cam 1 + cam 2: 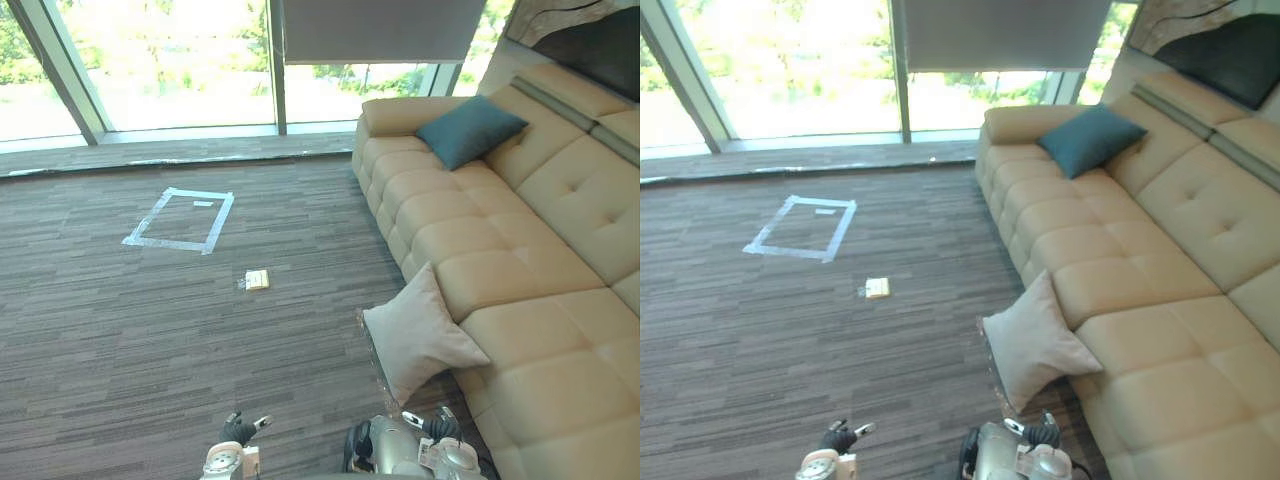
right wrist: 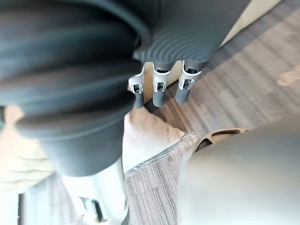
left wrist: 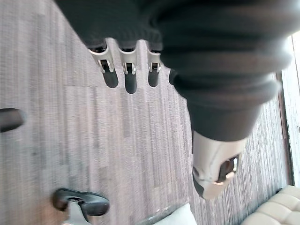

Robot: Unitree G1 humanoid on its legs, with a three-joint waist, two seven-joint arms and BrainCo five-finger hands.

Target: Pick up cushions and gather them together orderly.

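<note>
Bottom edge: left hand (image 1: 240,432) and right hand (image 1: 446,426), fingers loose and straight, holding nothing. Beige cushion (image 1: 420,335) leans on the sofa (image 1: 540,250) front, lower right; teal cushion (image 1: 470,130) sits on the seat, upper right.

Sofa (image 1: 560,220) spans 1 to 4 o'clock, the far cushion (image 1: 470,130) on its seat at 1 o'clock. The near cushion (image 1: 420,335) stands on the carpet (image 1: 120,330) at 5 o'clock against the sofa front; taped rectangle (image 1: 220,222) at 10 o'clock, small card (image 1: 257,279) between them.
</note>
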